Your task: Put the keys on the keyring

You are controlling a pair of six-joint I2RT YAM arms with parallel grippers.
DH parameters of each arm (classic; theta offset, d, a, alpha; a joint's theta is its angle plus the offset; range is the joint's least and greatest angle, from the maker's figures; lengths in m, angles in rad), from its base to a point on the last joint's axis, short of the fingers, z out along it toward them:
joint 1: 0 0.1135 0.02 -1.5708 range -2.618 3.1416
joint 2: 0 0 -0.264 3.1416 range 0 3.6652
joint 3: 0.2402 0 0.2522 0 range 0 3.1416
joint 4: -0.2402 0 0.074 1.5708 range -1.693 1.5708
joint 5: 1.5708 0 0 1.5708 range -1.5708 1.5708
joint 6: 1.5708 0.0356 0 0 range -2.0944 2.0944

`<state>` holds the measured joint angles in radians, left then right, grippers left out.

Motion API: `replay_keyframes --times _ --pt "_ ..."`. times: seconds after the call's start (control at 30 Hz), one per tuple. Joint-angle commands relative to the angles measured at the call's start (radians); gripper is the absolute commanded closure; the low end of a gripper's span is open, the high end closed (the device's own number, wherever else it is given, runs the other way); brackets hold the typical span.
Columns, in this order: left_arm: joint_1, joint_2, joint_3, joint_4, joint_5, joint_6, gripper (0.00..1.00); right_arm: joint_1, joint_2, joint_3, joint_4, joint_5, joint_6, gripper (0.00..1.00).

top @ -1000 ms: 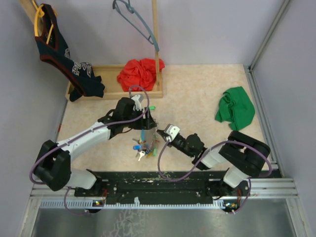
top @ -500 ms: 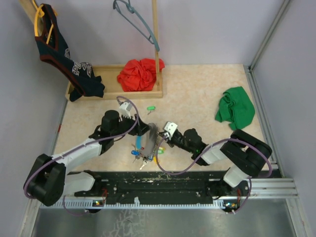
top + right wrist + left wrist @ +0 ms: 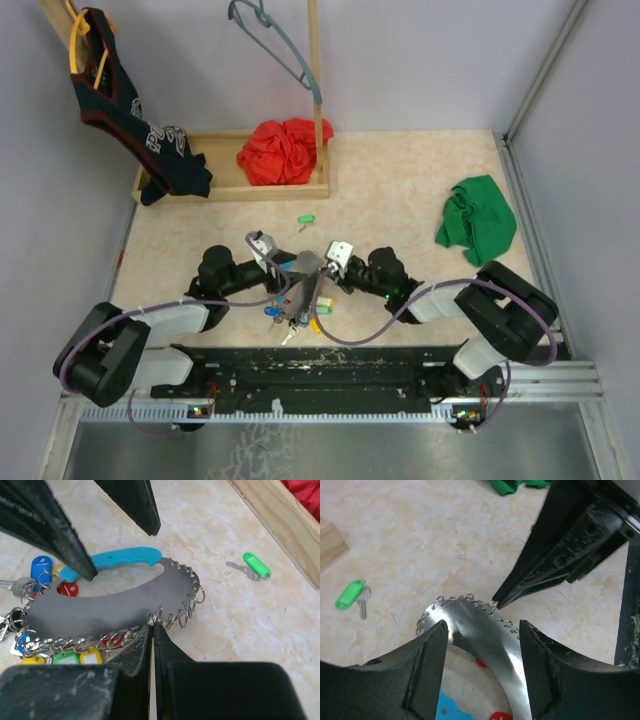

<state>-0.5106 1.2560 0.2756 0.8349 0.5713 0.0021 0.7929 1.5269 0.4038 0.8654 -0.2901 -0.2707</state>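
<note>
Table (image 3: 420, 210), keyring (image 3: 100, 607) edge at right pincer (image 3: 152, 627)

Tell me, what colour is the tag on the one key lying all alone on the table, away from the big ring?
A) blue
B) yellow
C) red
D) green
D: the lone key has a bright green tag, and it lies on the table apart from the keyring.
</note>
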Motion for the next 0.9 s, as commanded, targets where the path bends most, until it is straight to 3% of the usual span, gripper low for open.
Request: replay_keyframes --times 0.0,0.23,0.37,0.6,0.87 --pt "-0.001 0.020 -0.023 0.126 0.169 0.218 0.38 -0.015 -0.056 0.078 -0.034 -0.080 -0.046 1.00" --pt "0.000 0.150 0.004 0.191 0.296 0.276 0.42 -0.032 -0.078 0.079 -0.044 -0.119 -0.077 1.00" --pt "-0.001 0.212 0.021 0.215 0.314 0.303 0.53 -0.032 -0.080 0.082 -0.047 -0.135 -0.087 1.00" --pt "-0.001 0.272 0.063 0.218 0.310 0.316 0.62 -0.031 -0.083 0.086 -0.038 -0.155 -0.087 1.00" --pt "0.000 0.292 0.087 0.188 0.305 0.322 0.64 -0.032 -0.085 0.086 -0.033 -0.175 -0.078 1.00"
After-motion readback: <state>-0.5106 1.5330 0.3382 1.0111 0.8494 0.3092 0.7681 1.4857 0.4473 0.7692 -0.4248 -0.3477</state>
